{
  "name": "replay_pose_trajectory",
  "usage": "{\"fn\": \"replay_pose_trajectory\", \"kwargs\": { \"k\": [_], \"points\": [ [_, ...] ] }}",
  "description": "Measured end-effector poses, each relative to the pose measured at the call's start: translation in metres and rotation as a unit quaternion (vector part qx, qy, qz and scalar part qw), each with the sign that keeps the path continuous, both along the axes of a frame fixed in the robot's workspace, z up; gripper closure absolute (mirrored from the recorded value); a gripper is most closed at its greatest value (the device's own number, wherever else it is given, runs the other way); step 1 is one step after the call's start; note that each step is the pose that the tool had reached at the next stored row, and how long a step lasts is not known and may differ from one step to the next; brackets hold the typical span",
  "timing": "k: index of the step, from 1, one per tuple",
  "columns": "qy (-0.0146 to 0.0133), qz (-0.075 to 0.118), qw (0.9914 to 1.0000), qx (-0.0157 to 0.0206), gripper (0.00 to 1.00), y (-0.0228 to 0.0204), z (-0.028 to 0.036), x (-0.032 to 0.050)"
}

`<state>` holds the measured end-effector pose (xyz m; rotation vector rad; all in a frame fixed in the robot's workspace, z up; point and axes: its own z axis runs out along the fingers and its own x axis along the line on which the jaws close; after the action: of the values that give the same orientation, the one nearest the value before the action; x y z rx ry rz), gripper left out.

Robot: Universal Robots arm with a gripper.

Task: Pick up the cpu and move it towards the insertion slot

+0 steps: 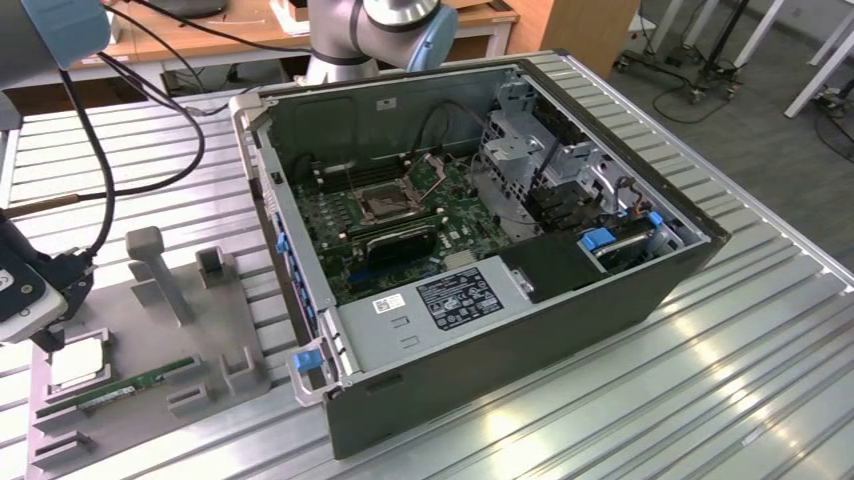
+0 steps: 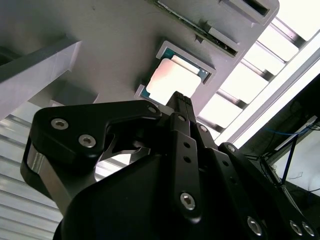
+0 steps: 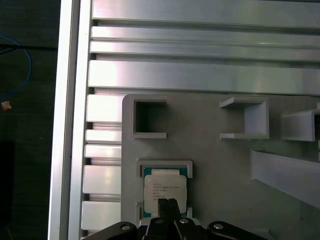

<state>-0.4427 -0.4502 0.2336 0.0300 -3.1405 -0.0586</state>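
Observation:
The cpu (image 1: pixel 78 362) lies flat in a square recess of the grey plastic tray (image 1: pixel 200 330), at the exterior view's left; its silvery face also shows in both wrist views (image 3: pixel 165 189) (image 2: pixel 172 80). My gripper (image 1: pixel 51 338) hangs just above it. Its fingertips (image 3: pixel 167 206) are pressed together over the chip's near edge, shut with nothing between them, and they show again in the second wrist view (image 2: pixel 180 100). The insertion slot (image 1: pixel 384 203), a shiny metal frame with a dark centre, sits on the motherboard inside the open computer case, far from the gripper.
The open computer case (image 1: pixel 534 290) fills the middle of the ribbed metal table (image 1: pixel 747 380). A green memory stick (image 1: pixel 127 385) lies on the tray beside the cpu. Upright grey tray posts (image 1: pixel 154 270) stand close by. The table's edge (image 3: pixel 67 125) runs near the tray.

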Motion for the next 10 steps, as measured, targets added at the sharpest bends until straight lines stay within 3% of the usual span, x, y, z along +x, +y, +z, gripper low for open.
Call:
{"fn": "replay_pose_trajectory", "kwargs": {
  "k": [3,5,10],
  "points": [
    [0.0,0.0,1.0,0.0,0.89,0.0,0.0,0.0],
    [0.0,0.0,1.0,0.0,0.83,0.0,0.0,0.0],
    [0.0,0.0,1.0,0.0,0.59,0.0,0.0,0.0]
  ]
}}
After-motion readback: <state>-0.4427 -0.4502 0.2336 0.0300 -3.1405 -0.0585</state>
